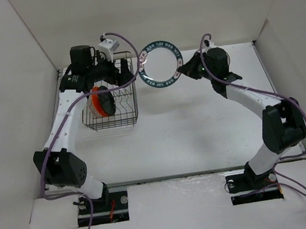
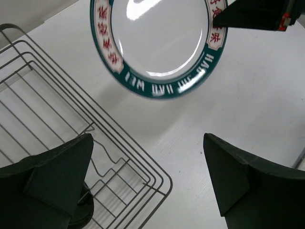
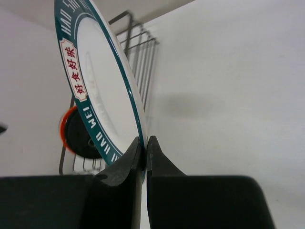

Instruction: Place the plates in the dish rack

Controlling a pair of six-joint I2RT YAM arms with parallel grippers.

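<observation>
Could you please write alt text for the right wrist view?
The right claw is shut on the rim of a green-rimmed white plate, held on edge above the table. Behind, the dish rack holds an orange plate and a black plate.

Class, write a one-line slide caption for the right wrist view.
Right gripper pinches the rim of a green-rimmed plate held on edge, dish rack behind it.

I count at least four plates from here: one white plate with a dark green lettered rim (image 1: pixel 161 65), one whitish plate, one orange plate (image 1: pixel 100 103) and one black plate (image 3: pixel 81 140). There is a single wire dish rack (image 1: pixel 112 125) and one white surface (image 1: pixel 200 125). Two arms, the left arm (image 1: pixel 62 118) and the right arm (image 1: pixel 250 98), carry one apiece: the left end effector (image 2: pixel 147 157) and the right end effector (image 3: pixel 144 152).
</observation>
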